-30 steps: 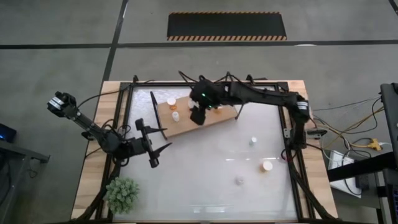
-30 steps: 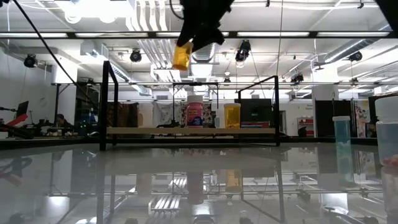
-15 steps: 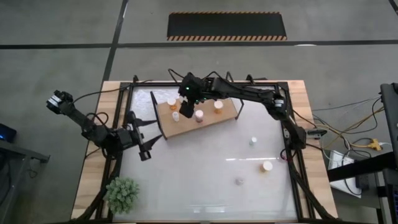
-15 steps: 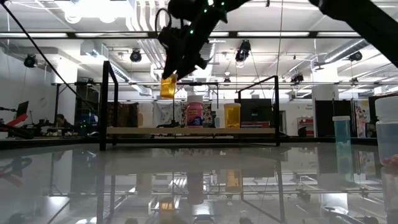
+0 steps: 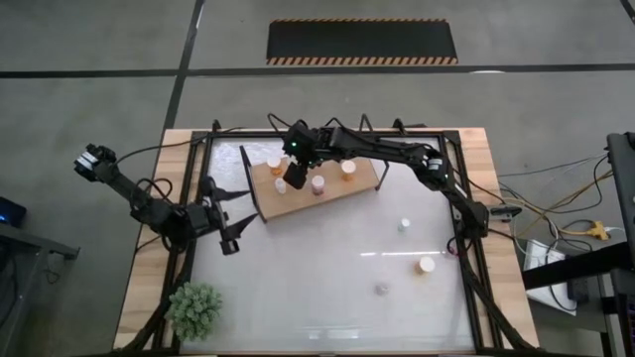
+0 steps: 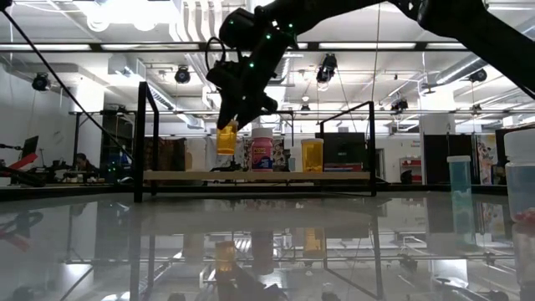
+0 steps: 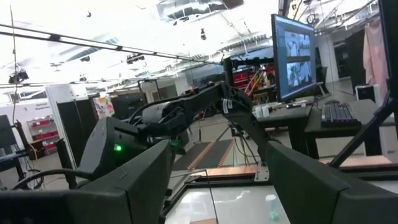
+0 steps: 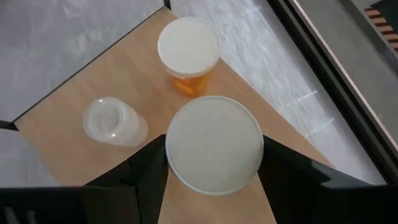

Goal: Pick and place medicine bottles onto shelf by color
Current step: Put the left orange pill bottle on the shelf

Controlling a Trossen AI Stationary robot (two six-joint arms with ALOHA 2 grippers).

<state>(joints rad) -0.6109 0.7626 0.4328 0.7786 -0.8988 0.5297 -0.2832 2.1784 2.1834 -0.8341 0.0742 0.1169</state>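
My right gripper (image 5: 295, 169) hangs over the left part of the shelf (image 5: 298, 204), shut on an orange medicine bottle (image 6: 226, 139) with a white cap (image 8: 214, 144). Upright on the board below stand another orange bottle (image 8: 188, 53), a clear one (image 8: 115, 122), a pink one (image 5: 317, 183) and a further orange one (image 5: 348, 169). Three more bottles stand on the tabletop: (image 5: 404, 225), (image 5: 427, 265), (image 5: 382, 289). My left gripper (image 5: 234, 214) waits open near the table's left edge, short of the shelf. My right gripper pinches the orange bottle at its white cap (image 8: 214, 144), one finger (image 8: 146, 168) on each side of it, coming from above and pointing down. The bottle hangs upright below the fingers, its base (image 6: 226, 151) lifted clear of the board.
Black wire end frames (image 6: 142, 142) (image 6: 372, 150) rise at both ends of the shelf. A small green plant (image 5: 193, 308) sits at the near left corner. A black rim (image 5: 466, 248) borders the tabletop. A clear bottle (image 6: 459, 180) stands near the low camera.
My right gripper has carried the orange bottle along the shelf toward the table's left and lowered it closer to the board, beside the orange and clear bottles. My left gripper has drawn back a little toward the table's left edge.
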